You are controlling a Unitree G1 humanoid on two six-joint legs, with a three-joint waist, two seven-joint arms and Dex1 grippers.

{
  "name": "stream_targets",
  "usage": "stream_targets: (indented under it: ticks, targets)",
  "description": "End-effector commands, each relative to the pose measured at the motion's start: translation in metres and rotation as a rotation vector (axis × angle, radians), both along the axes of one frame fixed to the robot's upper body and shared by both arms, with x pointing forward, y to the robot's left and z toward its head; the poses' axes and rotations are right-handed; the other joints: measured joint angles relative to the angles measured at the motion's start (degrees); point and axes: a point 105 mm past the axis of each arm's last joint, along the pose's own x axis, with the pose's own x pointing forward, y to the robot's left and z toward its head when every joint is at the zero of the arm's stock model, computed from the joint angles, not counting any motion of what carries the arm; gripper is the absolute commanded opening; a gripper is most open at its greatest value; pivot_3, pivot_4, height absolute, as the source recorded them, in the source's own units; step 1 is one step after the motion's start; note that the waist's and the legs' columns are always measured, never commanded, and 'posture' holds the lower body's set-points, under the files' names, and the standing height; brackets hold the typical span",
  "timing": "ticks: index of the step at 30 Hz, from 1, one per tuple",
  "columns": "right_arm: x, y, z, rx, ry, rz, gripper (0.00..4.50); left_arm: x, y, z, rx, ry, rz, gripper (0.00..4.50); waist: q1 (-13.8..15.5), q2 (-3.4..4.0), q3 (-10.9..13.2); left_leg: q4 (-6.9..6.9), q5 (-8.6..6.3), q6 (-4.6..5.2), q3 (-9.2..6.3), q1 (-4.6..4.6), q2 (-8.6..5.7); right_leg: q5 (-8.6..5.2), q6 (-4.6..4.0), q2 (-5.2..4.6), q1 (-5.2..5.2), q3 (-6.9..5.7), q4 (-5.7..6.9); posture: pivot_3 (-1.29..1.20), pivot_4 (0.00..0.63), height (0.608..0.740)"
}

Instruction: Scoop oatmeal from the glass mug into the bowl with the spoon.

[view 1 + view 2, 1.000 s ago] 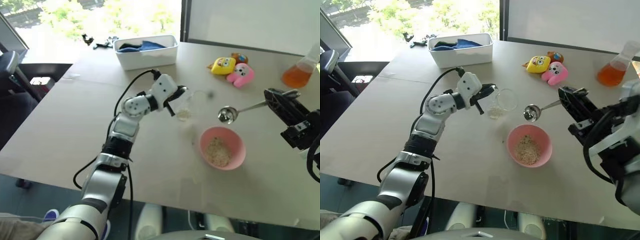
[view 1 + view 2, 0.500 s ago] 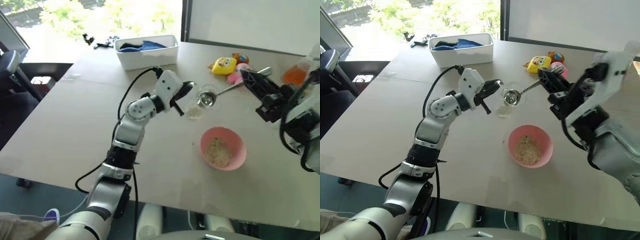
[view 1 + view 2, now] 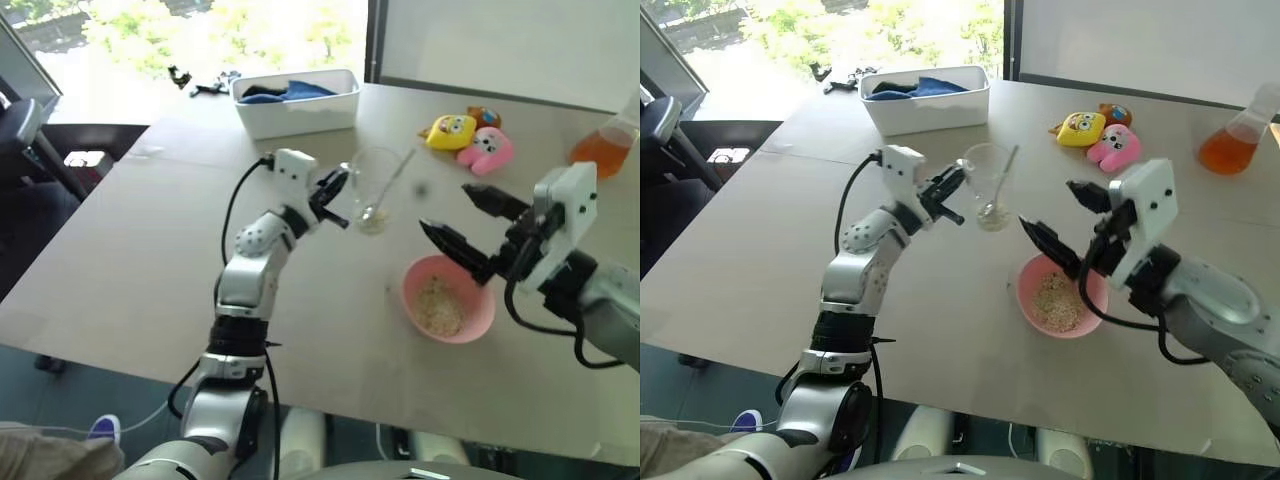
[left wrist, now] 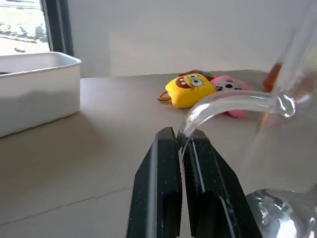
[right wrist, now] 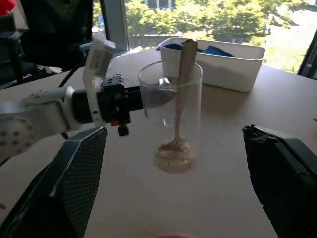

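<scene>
1. Beside the glass mug (image 3: 375, 190), on its window side, the left gripper (image 3: 336, 192) is clenched on the mug's clear handle, and the mug stands on the counter (image 3: 130, 260).
2. One second ago the right gripper (image 3: 462, 222) held the spoon (image 3: 384, 194) in the air near the bowl. Half a second ago it carried the spoon to the mouth of the mug. Now its fingers are spread wide and hold nothing.
3. The spoon now stands alone inside the mug, its small bowl down in the oatmeal (image 5: 173, 153) at the bottom and its handle leaning on the rim.
4. The mug also sits a little more toward the white tub (image 3: 296, 100) than before.
5. I judge that the spoon was let go, on purpose or by a slip, so the next scoop needs a new grasp on the handle.
6. The pink bowl (image 3: 447, 296) is near the mug, on the robot's side of it and to the right, and already has some oatmeal in it. The right gripper hangs well above the bowl's far rim.
7. Around the mug the counter is free. The soft toys (image 3: 468, 139) and the orange flask (image 3: 604, 140) are well apart from it, and the tub too.
8. Between mug and bowl the way is short and open, though the thin leaning handle could tip if the mug is shaken.
</scene>
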Motion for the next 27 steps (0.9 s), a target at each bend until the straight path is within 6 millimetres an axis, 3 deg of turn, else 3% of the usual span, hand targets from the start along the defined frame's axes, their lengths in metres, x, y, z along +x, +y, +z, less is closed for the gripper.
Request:
stream_targets:
  ticks: [1, 6, 9, 13, 18, 23, 27]
  targets:
    - [-0.030, -0.004, 0.006, -0.075, -0.093, 0.085, 4.38, -0.002, 0.023, 0.011, -0.055, -0.044, -0.006, 0.00, -0.09, 0.00, 0.00, 0.00, 0.00, 0.00, 0.02, 0.03, 0.01, 0.00, 0.00, 0.01, 0.00, 0.03, 0.01, 0.00, 0.150, 0.740]
    - [-0.055, -0.015, -0.010, -0.139, -0.087, 0.084, 4.38, -0.001, 0.056, -0.012, -0.025, 0.003, -0.015, 0.00, -0.06, -0.03, -0.01, 0.04, 0.00, 0.00, -0.01, 0.32, 0.01, 0.00, 0.00, 0.05, 0.26, 0.00, 0.08, 0.00, 0.150, 0.740]
    - [-0.059, -0.017, -0.014, -0.131, -0.089, 0.076, 4.38, 0.001, 0.063, -0.024, 0.024, 0.012, -0.032, 0.00, -0.11, -0.03, -0.01, -0.01, -0.01, 0.00, 0.03, 0.98, 0.01, -0.03, 0.00, 0.06, 0.93, 0.01, -0.02, 0.00, 0.150, 0.740]
    - [-0.063, -0.017, -0.025, -0.170, -0.075, 0.083, 4.38, 0.003, 0.062, -0.031, 0.042, 0.014, -0.068, 0.00, -0.11, -0.03, -0.03, 0.00, -0.01, -0.01, 0.04, 1.01, 0.01, -0.03, 0.00, 0.07, 0.94, 0.04, -0.02, 0.00, 0.150, 0.740]
    - [-0.063, -0.017, -0.037, -0.162, -0.027, 0.057, 4.50, -0.005, 0.062, -0.033, 0.044, 0.010, -0.080, 1.75, -0.17, -0.05, -0.06, 0.00, 0.00, -0.01, 0.05, 1.01, 0.03, -0.03, 0.00, 0.09, 0.92, 0.07, 0.00, 0.00, 0.150, 0.740]
    - [-0.061, -0.037, -0.054, -0.180, 0.035, -0.050, 4.50, -0.024, 0.068, -0.034, 0.069, 0.023, -0.074, 3.63, -0.18, -0.02, -0.08, -0.03, -0.01, -0.02, 0.05, 1.00, 0.05, -0.03, -0.01, 0.08, 0.91, 0.08, -0.01, 0.00, 0.150, 0.740]
    - [-0.048, -0.080, -0.072, -0.209, 0.101, -0.257, 4.50, -0.051, 0.076, -0.036, 0.120, 0.067, -0.083, 3.63, -0.28, -0.03, -0.11, -0.05, -0.01, -0.02, 0.09, 1.01, 0.10, -0.03, -0.02, 0.08, 0.90, 0.10, -0.01, 0.00, 0.150, 0.740]
